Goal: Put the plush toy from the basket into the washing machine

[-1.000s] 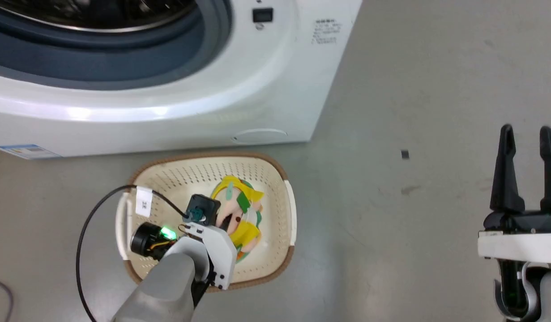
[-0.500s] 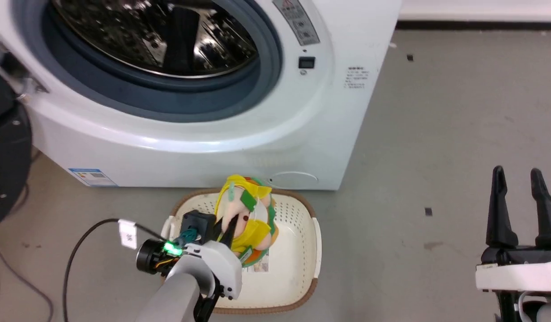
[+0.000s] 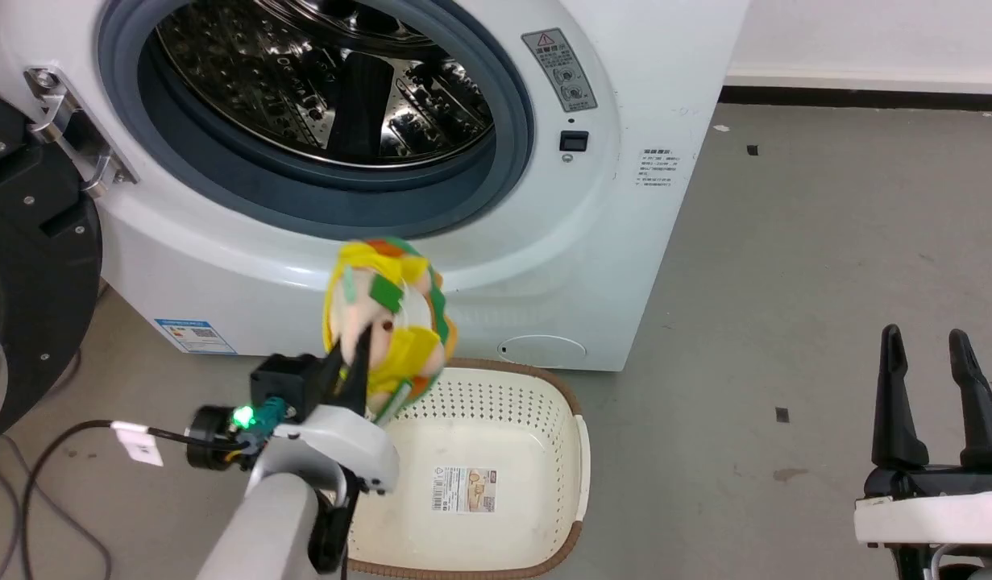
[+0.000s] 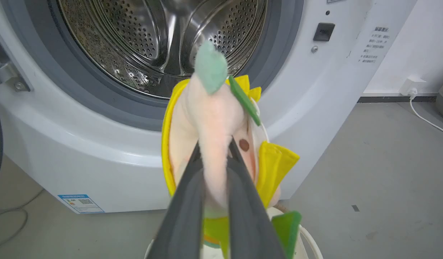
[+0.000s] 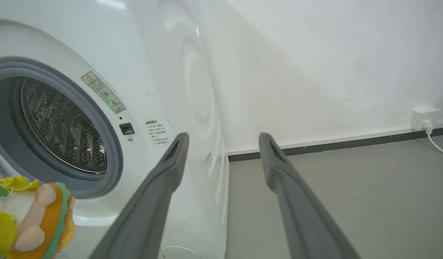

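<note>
My left gripper (image 3: 357, 346) is shut on the plush toy (image 3: 387, 318), a yellow, pink and green doll held in the air above the back rim of the basket (image 3: 572, 475) and in front of the washing machine (image 3: 592, 242). In the left wrist view the two fingers pinch the toy's pale pink part (image 4: 214, 144) below the open steel drum (image 4: 153, 39). The toy (image 5: 30, 216) also shows at the lower left of the right wrist view. My right gripper (image 3: 931, 354) stands open and empty at the lower right, over the bare floor.
The black round door (image 3: 28, 266) hangs open at the left of the porthole. A dark cable (image 3: 52, 459) runs over the grey floor to my left wrist. A paper label (image 3: 466, 490) lies on the basket's floor. A wall socket with a white cord (image 5: 426, 124) sits at the far right.
The left gripper has lifted the plush toy out of the basket and up toward the porthole. The head camera has tilted up, bringing the drum and door into view. The right gripper stays put.
</note>
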Controlling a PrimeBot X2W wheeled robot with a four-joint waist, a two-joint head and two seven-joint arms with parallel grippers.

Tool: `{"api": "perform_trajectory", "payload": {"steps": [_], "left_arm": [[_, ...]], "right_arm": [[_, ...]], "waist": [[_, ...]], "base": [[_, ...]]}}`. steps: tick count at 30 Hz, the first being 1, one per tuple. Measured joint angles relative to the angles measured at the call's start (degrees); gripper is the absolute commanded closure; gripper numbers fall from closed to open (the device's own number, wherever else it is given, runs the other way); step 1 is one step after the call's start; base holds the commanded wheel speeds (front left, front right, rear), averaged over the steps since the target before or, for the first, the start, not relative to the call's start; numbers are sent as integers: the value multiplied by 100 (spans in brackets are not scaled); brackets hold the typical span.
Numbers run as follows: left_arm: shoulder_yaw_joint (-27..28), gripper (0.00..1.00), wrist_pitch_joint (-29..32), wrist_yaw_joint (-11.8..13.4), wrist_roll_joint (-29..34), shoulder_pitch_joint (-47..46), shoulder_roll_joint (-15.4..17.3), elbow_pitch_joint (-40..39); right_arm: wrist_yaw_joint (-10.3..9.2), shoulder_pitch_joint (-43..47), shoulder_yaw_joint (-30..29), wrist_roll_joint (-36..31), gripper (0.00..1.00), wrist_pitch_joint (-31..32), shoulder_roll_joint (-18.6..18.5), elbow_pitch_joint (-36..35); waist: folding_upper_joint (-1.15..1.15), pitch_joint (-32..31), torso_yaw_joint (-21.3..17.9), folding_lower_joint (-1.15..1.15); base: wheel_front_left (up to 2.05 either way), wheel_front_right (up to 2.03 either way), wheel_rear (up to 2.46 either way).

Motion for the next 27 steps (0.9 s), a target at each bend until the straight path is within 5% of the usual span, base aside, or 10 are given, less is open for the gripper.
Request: {"api": "perform_trajectory", "payload": {"steps": [10,19,27], "left_arm": [[719,100,0,-53,322,-235,-26,-378],[1317,100,0,-188,563,-1532,67,-220],[1775,100,0,-305,700,-2886,467,267]], "right_arm": [[0,-114,56,0,0,0,1,-49],[0,-650,162,2,0,0,1,-169],[0,-1114,183,133,0,0,1,-231]], "waist": [[0,351,-100,0],[0,1129,-340,1],[0,1974,-702,1]], "base": [[0,0,0],[0,0,0],[0,0,0]]}}
